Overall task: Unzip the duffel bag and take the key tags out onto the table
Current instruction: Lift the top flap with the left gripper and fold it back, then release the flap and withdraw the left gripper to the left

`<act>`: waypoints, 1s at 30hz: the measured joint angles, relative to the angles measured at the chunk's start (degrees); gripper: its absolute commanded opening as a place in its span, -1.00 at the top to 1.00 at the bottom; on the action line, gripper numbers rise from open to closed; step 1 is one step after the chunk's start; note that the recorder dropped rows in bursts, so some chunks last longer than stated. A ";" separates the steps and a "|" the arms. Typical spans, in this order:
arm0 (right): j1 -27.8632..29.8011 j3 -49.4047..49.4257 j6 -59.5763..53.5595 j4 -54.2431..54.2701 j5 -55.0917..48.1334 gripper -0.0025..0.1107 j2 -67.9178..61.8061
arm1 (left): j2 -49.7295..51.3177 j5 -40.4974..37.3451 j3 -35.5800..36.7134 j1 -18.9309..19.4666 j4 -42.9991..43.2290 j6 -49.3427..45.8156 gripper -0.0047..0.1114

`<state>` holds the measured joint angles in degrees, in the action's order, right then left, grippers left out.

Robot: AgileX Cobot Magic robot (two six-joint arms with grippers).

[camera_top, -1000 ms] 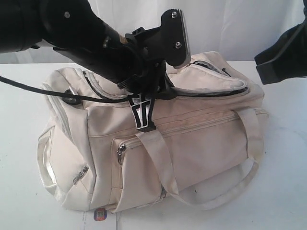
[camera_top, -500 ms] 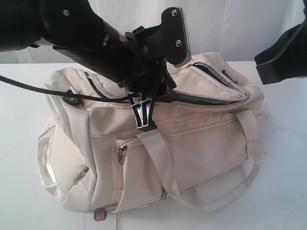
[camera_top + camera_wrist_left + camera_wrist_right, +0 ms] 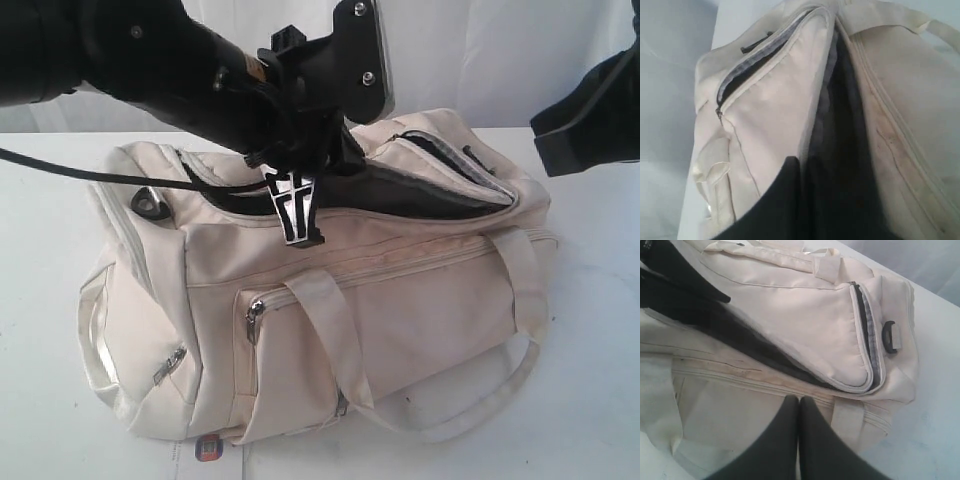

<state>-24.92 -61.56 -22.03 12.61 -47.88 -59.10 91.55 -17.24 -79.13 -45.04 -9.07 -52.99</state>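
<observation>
- Judging the unzipping as done: main zip of the duffel bag (image 3: pixel 400 300) parted along the top, with dark lining (image 3: pixel 400 195) showing through a long gap under the top flap (image 3: pixel 440 150).
- Sitting on the white desk (image 3: pixel 590 400), around the middle of the exterior view, handles draped down the near side.
- Pinching the edge of that flap with the left fingers (image 3: pixel 782 200), pressed together on the fabric as far as the left wrist view lets on, and holding it raised off the body of the bag so the mouth gapes.
- Hanging above the desk by the right end of the bag with the right fingers (image 3: pixel 780 440), shut tight against each other and gripping nothing.
- Finding no key tags in any of the 3 views: none on the desk, none in the opening, where only dark lining shows. Probably down inside the bag, but cannot tell where.
- Counting 1 of the 2 parts of the job as finished, then: bag open, tags not yet out.
- Leaving, most likely, 2 moves: a reach into the gap for the tags, then a set-down on bare desk beside the bag.
- Needing the flap kept up meanwhile, or the opening may fall shut over whichever arm goes in.
</observation>
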 measured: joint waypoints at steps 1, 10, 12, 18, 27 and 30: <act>0.00 0.00 0.00 0.00 0.00 0.96 0.00 | 0.00 0.11 0.00 0.72 0.23 0.00 0.92; 0.00 0.00 0.00 -0.11 -0.36 0.96 0.00 | 1.93 25.39 0.00 18.32 1.13 0.13 0.92; 0.00 0.00 0.00 -0.11 -1.00 0.96 0.00 | 4.31 30.04 0.00 21.46 1.13 0.13 0.83; 0.00 0.00 0.00 -0.11 -1.30 0.96 0.00 | 9.71 28.95 0.00 25.69 1.13 0.13 -0.60; 0.00 0.00 0.00 -0.11 -1.52 0.96 0.00 | 7.45 37.07 0.00 25.84 -0.97 0.01 -0.72; 0.00 0.00 0.00 -0.11 -1.52 0.96 0.00 | 5.52 37.50 0.00 25.84 -5.77 -1.94 -0.61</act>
<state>-24.92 -61.56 -22.03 12.50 -49.41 -59.10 97.07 20.26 -79.13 -19.20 -14.84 -54.93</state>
